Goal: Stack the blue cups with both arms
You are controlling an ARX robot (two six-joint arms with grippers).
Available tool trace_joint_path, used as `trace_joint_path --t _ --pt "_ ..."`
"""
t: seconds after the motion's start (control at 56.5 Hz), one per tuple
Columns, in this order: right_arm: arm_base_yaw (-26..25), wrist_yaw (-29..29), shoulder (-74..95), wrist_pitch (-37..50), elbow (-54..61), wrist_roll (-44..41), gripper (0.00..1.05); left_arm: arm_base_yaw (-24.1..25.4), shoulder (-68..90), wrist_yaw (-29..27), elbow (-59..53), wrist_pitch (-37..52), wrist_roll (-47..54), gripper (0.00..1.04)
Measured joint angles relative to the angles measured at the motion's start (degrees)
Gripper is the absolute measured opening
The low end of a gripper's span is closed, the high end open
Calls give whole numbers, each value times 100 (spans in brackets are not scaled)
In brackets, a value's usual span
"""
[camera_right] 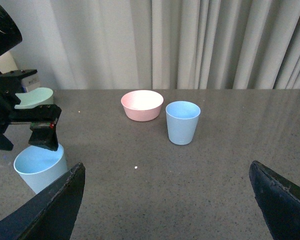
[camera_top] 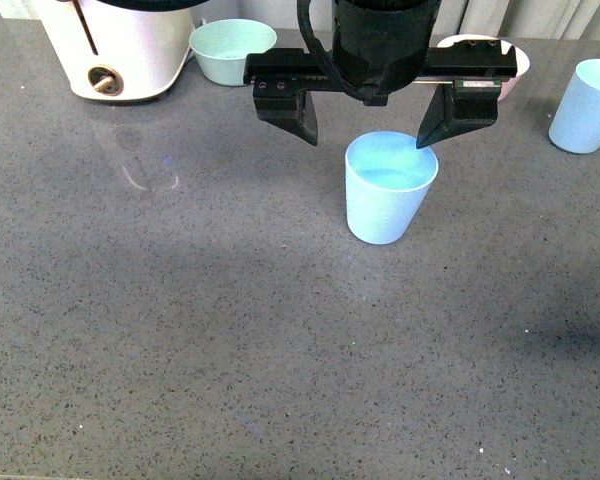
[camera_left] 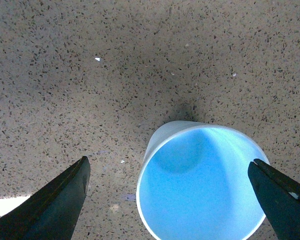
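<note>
One blue cup (camera_top: 390,190) stands upright in the middle of the grey table. My left gripper (camera_top: 367,142) hovers just above its rim, open, with nothing held. In the left wrist view the cup (camera_left: 202,190) sits below and between the spread fingers of the gripper (camera_left: 168,162), closer to one finger (camera_left: 277,197). The second blue cup (camera_top: 587,105) stands upright at the far right and shows ahead in the right wrist view (camera_right: 182,122). My right gripper (camera_right: 166,167) is open and empty, high over bare table and well short of that cup. It is out of the front view.
A pink bowl (camera_right: 142,105) stands beside the second cup, partly hidden behind the left arm in the front view (camera_top: 515,65). A green bowl (camera_top: 230,50) and a white appliance (camera_top: 120,50) stand at the back left. Curtains hang behind the table.
</note>
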State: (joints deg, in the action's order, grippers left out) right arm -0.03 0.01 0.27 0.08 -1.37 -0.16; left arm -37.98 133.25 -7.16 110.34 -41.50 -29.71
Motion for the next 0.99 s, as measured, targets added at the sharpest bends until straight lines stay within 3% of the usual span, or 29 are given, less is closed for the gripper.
trace_joint_path --t 0.336,0.602,0.691,0.85,0.921,0.938,0.992 --pt "0 0 0 0 0 0 96 20 -601 -35 -568 258 146 96" --pt "0 0 0 0 0 0 96 186 -1681 -203 -1394 1174 348 96" --pt "0 0 0 0 0 0 96 398 -2085 -186 -1711 1740 470 96" --pt "0 0 0 0 0 0 96 1198 -2833 -190 -2326 2695 662 96" --pt "0 0 0 0 0 -2 96 1484 -3176 -756 -2957 3923 1141 88" --pt "0 0 0 0 0 0 96 1593 -3373 -1106 -3434 4844 1558 82" --pt "0 2 0 0 0 0 96 1794 -3781 -1233 -4380 6319 2131 72"
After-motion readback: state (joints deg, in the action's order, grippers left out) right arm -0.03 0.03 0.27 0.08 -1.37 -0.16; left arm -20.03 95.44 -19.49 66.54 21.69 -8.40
